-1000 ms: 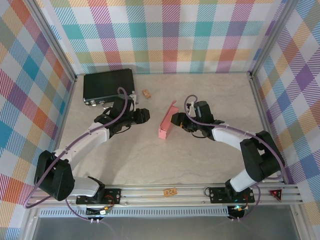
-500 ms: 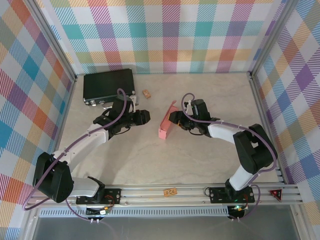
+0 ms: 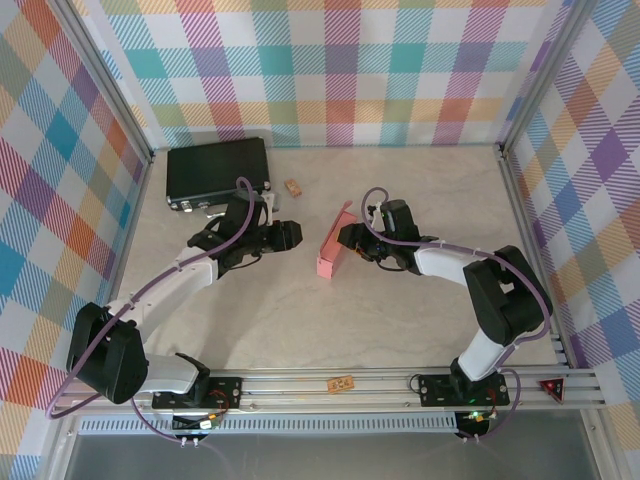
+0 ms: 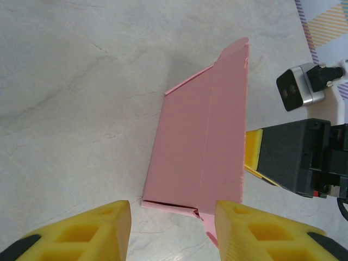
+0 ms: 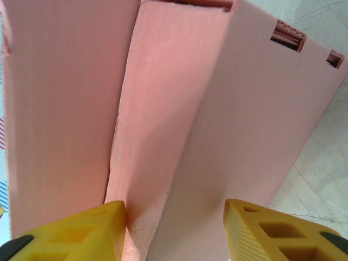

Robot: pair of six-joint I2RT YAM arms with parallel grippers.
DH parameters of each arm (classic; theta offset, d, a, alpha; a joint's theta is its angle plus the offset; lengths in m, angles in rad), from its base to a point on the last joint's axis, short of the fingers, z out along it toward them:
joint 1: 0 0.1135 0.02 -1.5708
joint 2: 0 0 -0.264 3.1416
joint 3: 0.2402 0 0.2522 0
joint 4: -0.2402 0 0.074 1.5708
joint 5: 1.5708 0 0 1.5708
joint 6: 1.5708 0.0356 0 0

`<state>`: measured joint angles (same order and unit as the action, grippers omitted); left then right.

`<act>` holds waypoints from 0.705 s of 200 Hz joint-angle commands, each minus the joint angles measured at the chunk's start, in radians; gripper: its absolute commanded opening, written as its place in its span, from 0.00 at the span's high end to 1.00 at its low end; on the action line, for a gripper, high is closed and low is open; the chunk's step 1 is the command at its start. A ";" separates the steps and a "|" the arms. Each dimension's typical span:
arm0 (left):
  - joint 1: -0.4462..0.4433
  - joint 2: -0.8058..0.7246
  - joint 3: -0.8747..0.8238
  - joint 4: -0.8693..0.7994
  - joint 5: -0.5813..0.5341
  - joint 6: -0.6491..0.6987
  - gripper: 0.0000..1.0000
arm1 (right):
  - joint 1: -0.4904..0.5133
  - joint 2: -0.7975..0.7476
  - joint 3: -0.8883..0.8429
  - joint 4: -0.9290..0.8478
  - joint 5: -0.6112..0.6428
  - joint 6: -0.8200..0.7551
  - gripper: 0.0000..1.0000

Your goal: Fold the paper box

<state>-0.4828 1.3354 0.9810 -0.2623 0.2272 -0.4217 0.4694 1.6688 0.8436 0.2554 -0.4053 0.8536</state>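
Note:
The salmon-pink paper box point(image 3: 335, 243) stands partly folded on the table's middle, one long panel raised on edge. My left gripper point(image 3: 292, 235) is just left of it, open. In the left wrist view its yellow fingertips point(image 4: 95, 231) frame the box's near end point(image 4: 204, 147) without touching it. My right gripper point(image 3: 347, 238) is against the box's right side, part shut. In the right wrist view its fingers point(image 5: 277, 234) straddle the creased pink panels point(image 5: 179, 109), pressed very close. One yellow pad of the right gripper point(image 4: 254, 155) shows behind the card in the left wrist view.
A black hard case point(image 3: 218, 170) lies at the back left. A tiny tan block point(image 3: 293, 187) sits between the case and the box. Plaid walls close in three sides. The metal rail point(image 3: 400, 385) runs along the near edge.
My right gripper has edged left, closer against the box's side. The left gripper and the box have barely moved.

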 commanded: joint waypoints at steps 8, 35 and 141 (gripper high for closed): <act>-0.008 0.019 0.057 -0.046 0.022 0.026 0.55 | -0.003 0.007 -0.023 -0.022 0.022 0.003 0.50; -0.022 0.035 0.110 -0.081 -0.011 0.060 0.51 | -0.002 -0.017 -0.007 -0.025 0.005 -0.010 0.48; -0.194 0.351 0.512 -0.395 -0.267 0.313 0.24 | -0.036 -0.235 0.069 -0.367 0.160 -0.187 0.37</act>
<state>-0.6361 1.6112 1.4014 -0.5205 0.0498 -0.2016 0.4641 1.5032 0.9016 0.0254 -0.3180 0.7418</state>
